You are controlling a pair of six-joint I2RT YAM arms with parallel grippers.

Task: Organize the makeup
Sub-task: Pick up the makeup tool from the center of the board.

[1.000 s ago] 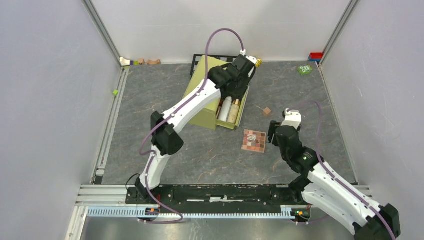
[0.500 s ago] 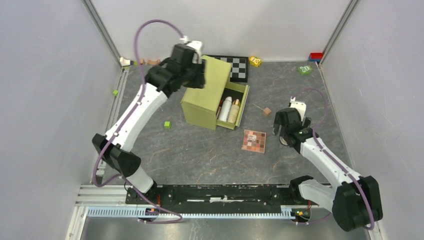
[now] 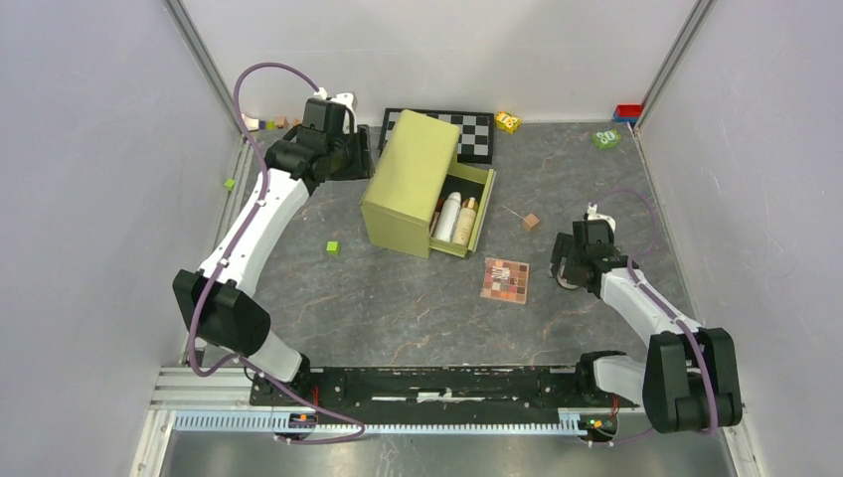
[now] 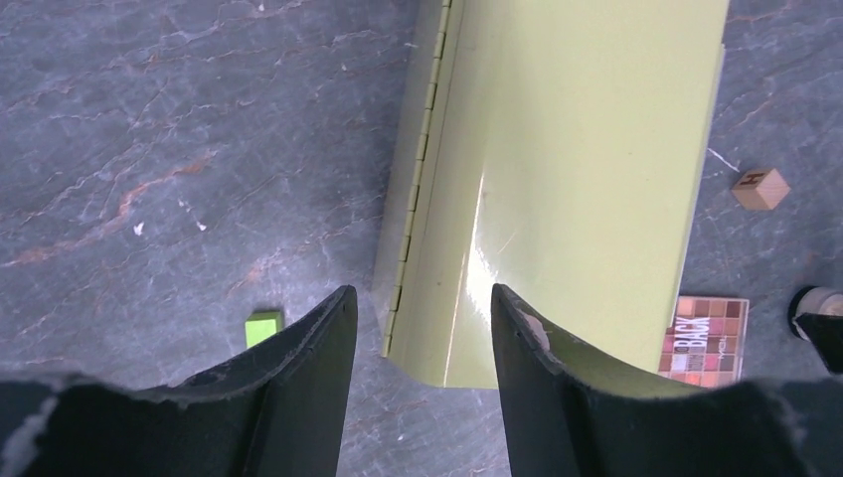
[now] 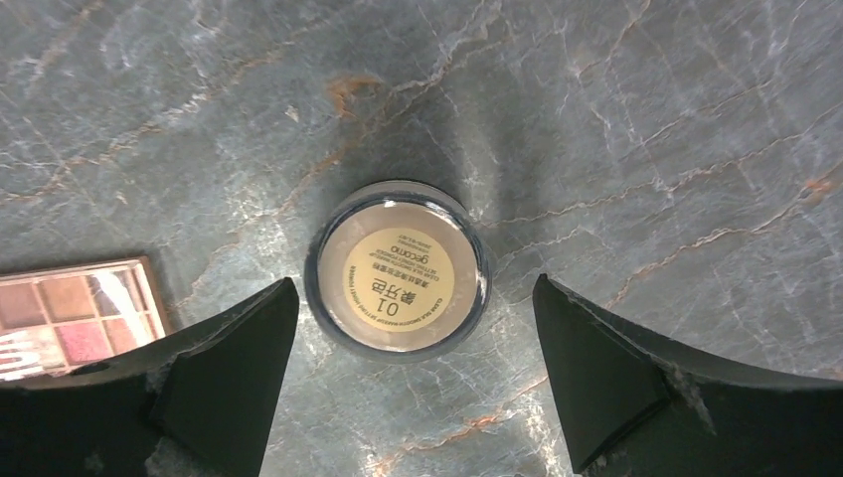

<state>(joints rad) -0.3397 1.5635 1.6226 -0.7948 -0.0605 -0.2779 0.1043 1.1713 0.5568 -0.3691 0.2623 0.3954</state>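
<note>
An olive-green box (image 3: 413, 179) lies open in the middle, with a white bottle (image 3: 447, 216) and a beige gold-capped bottle (image 3: 465, 223) inside. The pink-brown eyeshadow palette (image 3: 505, 280) lies on the table in front of it. A round peach compact (image 5: 398, 268) with a gold label sits between my right gripper's open fingers; the gripper (image 5: 415, 283) hovers over it and mostly hides it in the top view (image 3: 569, 270). My left gripper (image 3: 348, 149) is open and empty above the box's hinged back edge (image 4: 418, 199). The bottles and palette are in view.
A chequered board (image 3: 475, 134) lies behind the box. A green cube (image 3: 332, 247) sits left of the box, a wooden cube (image 3: 531, 221) right of it. Small toys lie along the back wall (image 3: 508, 122), (image 3: 606, 138). Metal frame rails border the table.
My left arm has swung from over the box's open end to its back left side. My right gripper has shifted right, away from the palette, and settled over the compact.
</note>
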